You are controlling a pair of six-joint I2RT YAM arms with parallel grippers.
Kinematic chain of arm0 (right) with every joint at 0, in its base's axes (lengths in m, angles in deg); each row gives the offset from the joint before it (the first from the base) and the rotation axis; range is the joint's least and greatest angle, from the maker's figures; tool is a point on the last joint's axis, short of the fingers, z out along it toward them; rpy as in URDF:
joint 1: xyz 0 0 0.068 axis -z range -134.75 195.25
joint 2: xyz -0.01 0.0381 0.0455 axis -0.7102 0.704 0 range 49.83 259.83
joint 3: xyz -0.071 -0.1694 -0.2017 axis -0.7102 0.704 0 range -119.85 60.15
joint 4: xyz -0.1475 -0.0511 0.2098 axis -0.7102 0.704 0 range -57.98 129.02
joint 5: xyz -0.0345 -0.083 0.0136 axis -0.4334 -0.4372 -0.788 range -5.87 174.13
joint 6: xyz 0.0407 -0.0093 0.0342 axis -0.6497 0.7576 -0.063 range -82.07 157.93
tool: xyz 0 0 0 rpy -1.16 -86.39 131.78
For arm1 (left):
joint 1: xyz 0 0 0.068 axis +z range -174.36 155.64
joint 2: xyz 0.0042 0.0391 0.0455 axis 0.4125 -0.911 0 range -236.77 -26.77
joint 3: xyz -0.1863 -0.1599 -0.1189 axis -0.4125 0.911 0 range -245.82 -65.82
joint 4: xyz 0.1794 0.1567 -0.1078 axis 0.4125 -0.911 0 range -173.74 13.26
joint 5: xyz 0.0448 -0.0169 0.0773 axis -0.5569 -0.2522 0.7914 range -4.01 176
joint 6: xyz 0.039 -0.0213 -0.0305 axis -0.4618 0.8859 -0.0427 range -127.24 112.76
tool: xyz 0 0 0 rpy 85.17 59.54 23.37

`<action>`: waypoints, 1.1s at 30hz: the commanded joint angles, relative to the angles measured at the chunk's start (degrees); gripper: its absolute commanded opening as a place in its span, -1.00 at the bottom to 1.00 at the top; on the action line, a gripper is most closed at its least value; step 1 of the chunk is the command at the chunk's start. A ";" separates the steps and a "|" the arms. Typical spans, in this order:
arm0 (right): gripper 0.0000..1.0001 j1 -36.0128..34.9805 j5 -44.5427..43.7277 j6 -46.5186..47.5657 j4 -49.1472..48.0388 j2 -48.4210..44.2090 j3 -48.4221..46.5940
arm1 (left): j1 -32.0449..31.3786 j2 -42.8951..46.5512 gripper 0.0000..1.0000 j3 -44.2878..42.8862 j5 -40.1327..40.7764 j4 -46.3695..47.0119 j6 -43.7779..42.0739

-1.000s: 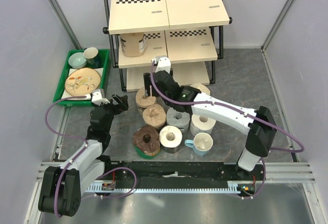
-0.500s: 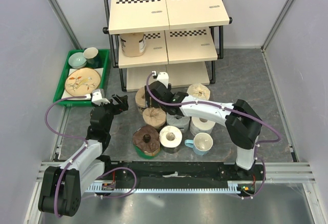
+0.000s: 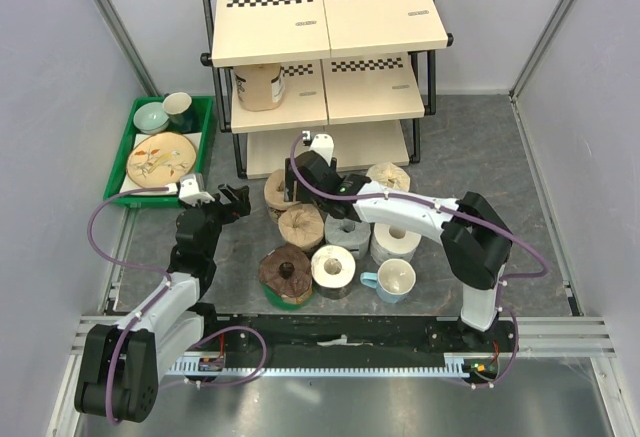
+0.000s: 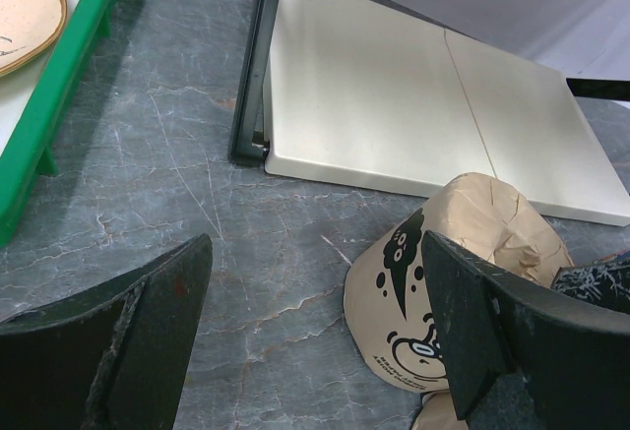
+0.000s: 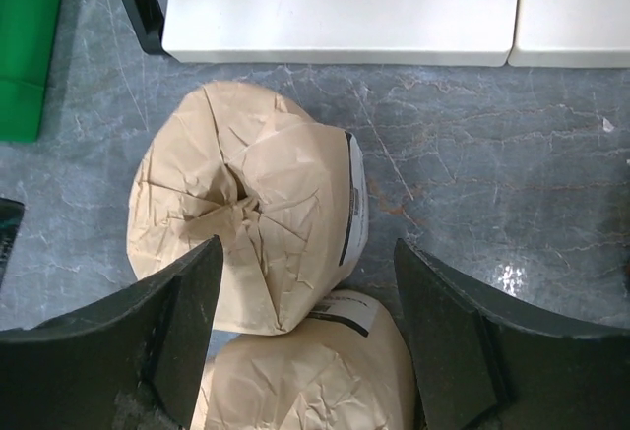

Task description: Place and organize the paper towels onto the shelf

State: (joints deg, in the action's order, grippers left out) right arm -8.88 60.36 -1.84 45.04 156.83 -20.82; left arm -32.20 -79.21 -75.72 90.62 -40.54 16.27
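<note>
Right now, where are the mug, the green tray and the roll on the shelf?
Mug [image 3: 397, 279]: top view, its inside.
Tray [image 4: 57, 86]: left wrist view, its rim.
Roll [image 3: 260, 89]: top view, its side.

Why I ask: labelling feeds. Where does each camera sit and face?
Top external: above and behind, looking down on the shelf; left arm, right arm show.
Left wrist: on left arm, facing the bottom board; open left claw shows.
Right wrist: looking down on a tan roll; open right claw shows.
Shared: wrist views both see the bottom board.
</note>
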 commanded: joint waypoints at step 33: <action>0.04 1.31 1.88 -0.57 -0.62 6.99 -6.48 | 0.01 0.77 0.88 0.49 1.44 2.82 1.10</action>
State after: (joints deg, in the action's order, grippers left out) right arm -7.76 62.08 -2.39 44.27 163.02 -25.52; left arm -32.20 -79.21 -75.72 90.64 -40.54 16.27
